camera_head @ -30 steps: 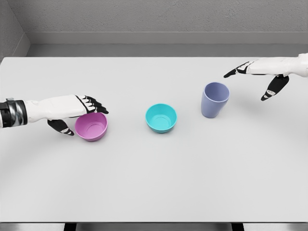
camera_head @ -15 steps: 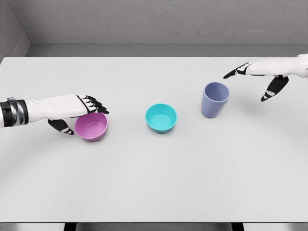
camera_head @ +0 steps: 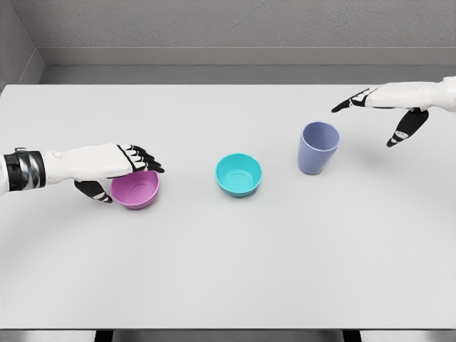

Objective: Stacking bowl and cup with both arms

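A pink bowl point(camera_head: 137, 190) stands on the left of the white table point(camera_head: 228, 271). My left hand point(camera_head: 128, 179) reaches over it: the black fingertips point(camera_head: 148, 162) lie along the bowl's far rim and the thumb sits at its left wall, fingers extended. A teal bowl point(camera_head: 239, 174) stands upright in the middle. To its right is a lavender cup point(camera_head: 318, 147), upright and empty. My right hand point(camera_head: 363, 127) hovers up and to the right of the cup, clear of it, fingers spread with the thumb pointing down.
A grey wall runs along the table's far edge, with a corner at the upper left. The three vessels stand well apart in a row across the table's middle.
My left hand has slid slightly right and down over the pink bowl, covering more of its far rim. The right hand has barely shifted. Bowls and cup have not moved.
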`<state>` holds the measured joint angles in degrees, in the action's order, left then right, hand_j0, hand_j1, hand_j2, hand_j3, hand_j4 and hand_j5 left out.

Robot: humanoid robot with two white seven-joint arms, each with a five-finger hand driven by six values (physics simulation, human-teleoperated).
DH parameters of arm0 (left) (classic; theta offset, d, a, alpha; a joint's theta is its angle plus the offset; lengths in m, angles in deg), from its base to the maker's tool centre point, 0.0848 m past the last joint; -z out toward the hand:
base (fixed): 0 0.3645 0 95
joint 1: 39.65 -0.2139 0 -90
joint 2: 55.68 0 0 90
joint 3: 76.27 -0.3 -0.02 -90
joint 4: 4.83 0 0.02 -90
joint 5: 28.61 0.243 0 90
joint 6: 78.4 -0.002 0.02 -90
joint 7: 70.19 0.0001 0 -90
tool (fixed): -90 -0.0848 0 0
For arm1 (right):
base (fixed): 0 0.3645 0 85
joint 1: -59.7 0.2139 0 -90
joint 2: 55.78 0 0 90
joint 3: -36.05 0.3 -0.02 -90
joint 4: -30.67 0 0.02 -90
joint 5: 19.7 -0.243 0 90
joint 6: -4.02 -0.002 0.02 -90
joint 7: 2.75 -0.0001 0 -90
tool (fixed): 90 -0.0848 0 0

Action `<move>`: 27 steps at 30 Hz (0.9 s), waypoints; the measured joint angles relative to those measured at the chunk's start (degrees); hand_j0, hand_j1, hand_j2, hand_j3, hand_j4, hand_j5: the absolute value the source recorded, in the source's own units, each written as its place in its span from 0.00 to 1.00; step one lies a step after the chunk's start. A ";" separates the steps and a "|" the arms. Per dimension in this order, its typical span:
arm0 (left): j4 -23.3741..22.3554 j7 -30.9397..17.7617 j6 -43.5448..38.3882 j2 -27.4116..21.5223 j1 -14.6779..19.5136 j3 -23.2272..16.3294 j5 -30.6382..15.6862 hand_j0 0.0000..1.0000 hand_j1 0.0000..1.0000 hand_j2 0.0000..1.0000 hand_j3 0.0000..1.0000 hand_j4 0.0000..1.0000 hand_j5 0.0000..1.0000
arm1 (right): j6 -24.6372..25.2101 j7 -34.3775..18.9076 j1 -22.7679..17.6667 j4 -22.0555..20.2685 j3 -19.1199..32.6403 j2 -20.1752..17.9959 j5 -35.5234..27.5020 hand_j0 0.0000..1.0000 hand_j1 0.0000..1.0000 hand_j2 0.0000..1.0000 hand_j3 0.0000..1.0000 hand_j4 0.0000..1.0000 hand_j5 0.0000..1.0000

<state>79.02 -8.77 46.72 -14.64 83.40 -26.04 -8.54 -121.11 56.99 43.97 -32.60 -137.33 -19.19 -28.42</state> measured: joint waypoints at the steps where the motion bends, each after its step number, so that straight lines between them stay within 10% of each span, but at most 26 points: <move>1: 0.00 0.00 0.00 0.02 0.00 0.03 0.02 1.00 1.00 1.00 1.00 1.00 1.00 | 0.00 0.00 0.00 0.05 0.02 -0.05 0.00 1.00 1.00 1.00 1.00 1.00 1.00; 27: -0.72 0.08 0.00 0.85 -0.09 -0.20 1.24 1.00 1.00 1.00 1.00 1.00 1.00 | 0.00 0.09 0.00 0.27 0.05 -0.16 -0.06 1.00 1.00 1.00 1.00 1.00 1.00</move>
<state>78.30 -8.69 46.72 -13.79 83.31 -26.24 -7.30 -121.11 57.08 43.97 -32.33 -137.27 -19.35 -28.48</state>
